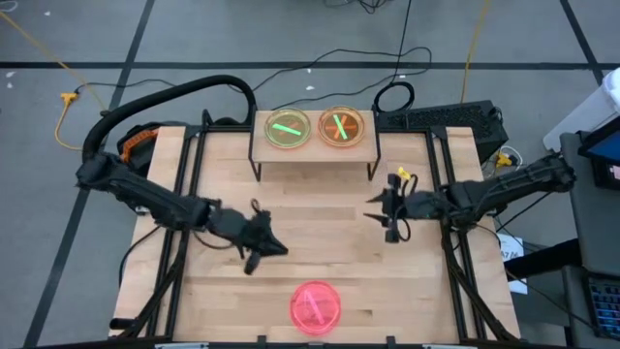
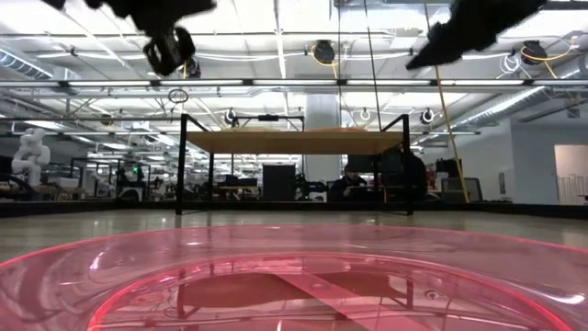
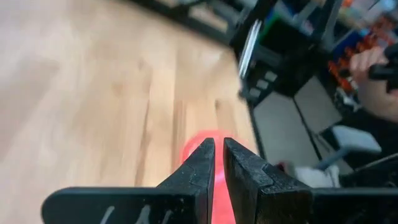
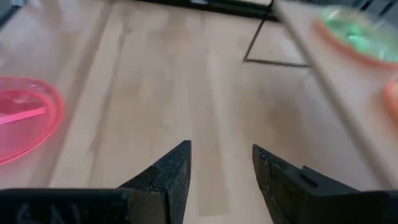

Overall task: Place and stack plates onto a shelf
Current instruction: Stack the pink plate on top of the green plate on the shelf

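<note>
Shelf [image 1: 315, 153] is standing at the far edge of the table [image 1: 223, 310], centred between the two arms; it is carrying two stacks side by side. The left stack is showing a green plate [image 1: 289, 129] on top with a bright green streak; an orange rim is showing beneath it in the right wrist view, so it is sitting on at least one other plate. The right stack is topped by an orange plate [image 1: 341, 127] with a green streak crossing orange ones; how many plates are lying under either one cannot be told.

A pink plate [image 1: 316, 306] is lying flat on the table near the front edge, roughly centred, well apart from the shelf; in the low view it is filling the foreground.

Left gripper [image 1: 274, 247] is hanging above the table, left of centre, between the shelf and the pink plate; its fingers [image 3: 199, 174] are pressed nearly together with only a thin slit between them, and nothing is held. The pink plate is showing just beyond the fingertips in the left wrist view.

Right gripper [image 1: 380, 217] is hanging above the table to the right of centre, just in front of the shelf's right leg; its fingers [image 4: 171, 171] are spread apart and gripping nothing. A person's hand [image 3: 373, 65] is showing beyond the table in the left wrist view.
</note>
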You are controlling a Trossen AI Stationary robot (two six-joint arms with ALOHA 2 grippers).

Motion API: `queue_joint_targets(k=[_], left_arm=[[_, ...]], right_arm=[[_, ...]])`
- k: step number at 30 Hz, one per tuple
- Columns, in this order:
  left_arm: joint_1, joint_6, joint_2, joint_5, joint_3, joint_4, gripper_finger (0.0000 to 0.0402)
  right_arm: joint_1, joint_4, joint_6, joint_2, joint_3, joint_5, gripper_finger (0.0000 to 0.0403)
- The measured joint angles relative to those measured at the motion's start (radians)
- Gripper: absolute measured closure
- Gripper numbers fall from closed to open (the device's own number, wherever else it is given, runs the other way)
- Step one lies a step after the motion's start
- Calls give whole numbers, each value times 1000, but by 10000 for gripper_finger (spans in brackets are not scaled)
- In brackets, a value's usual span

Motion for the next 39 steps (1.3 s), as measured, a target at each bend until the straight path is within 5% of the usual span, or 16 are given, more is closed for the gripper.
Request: queue_joint_targets(k=[7, 17, 28, 34, 39], left_arm=[[-20, -209, 225, 0, 0, 5, 364], [-20, -439, 453, 13, 0, 133, 364], [-73, -351, 494, 62, 24, 291, 357], [-132, -232, 494, 10, 50, 290, 299], [-200, -97, 494, -151, 71, 256, 233]], right_arm=[[49, 193, 46, -54, -166, 2, 248], [54, 364, -71, -57, -178, 7, 248], [54, 389, -84, -57, -178, 7, 248], [54, 393, -81, -57, -178, 31, 248], [54, 392, -76, -57, -178, 30, 248]])
